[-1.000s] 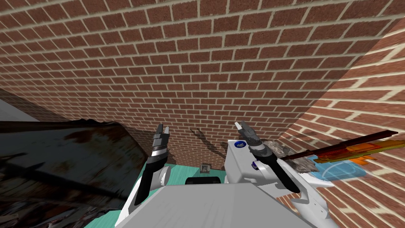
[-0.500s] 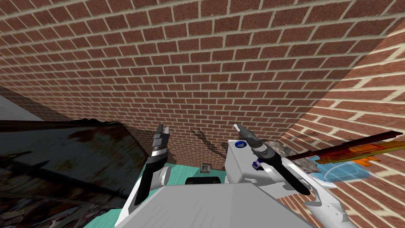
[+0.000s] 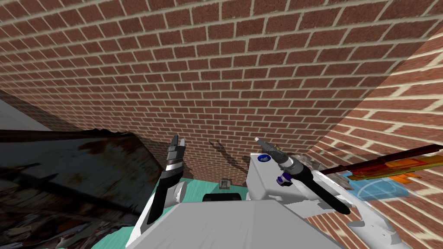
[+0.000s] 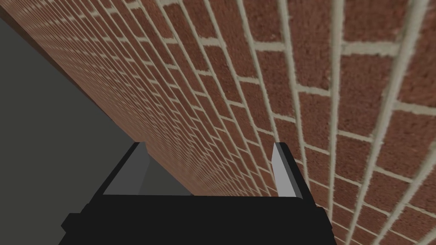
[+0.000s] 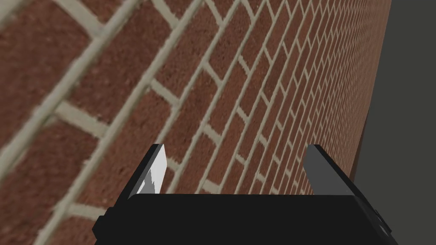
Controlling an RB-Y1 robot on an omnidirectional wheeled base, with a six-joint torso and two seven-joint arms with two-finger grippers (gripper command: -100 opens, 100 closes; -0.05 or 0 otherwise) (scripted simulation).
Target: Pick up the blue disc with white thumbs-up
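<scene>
The blue disc (image 3: 262,158) with a white mark lies flat on the far end of a white box-like top (image 3: 259,177), just in front of the brick wall. My right gripper (image 3: 258,140) hovers over the disc's far side, pointing at the wall. In the right wrist view the right gripper (image 5: 236,146) stands open with nothing between its fingers. My left gripper (image 3: 178,139) is raised to the left, well away from the disc. The left wrist view shows the left gripper (image 4: 208,146) open and holding nothing.
A brick wall (image 3: 225,78) closes the front and right. A big dark rusty mass (image 3: 65,173) fills the left. Teal floor (image 3: 199,190) lies below, with a small grey thing (image 3: 224,184) on it. A grey lump (image 3: 305,161) sits behind the box; a dark plank (image 3: 389,159) with orange pieces juts at right.
My right forearm has swung outward to the right, and its gripper has turned and slid slightly left over the disc. The left arm has stayed still.
</scene>
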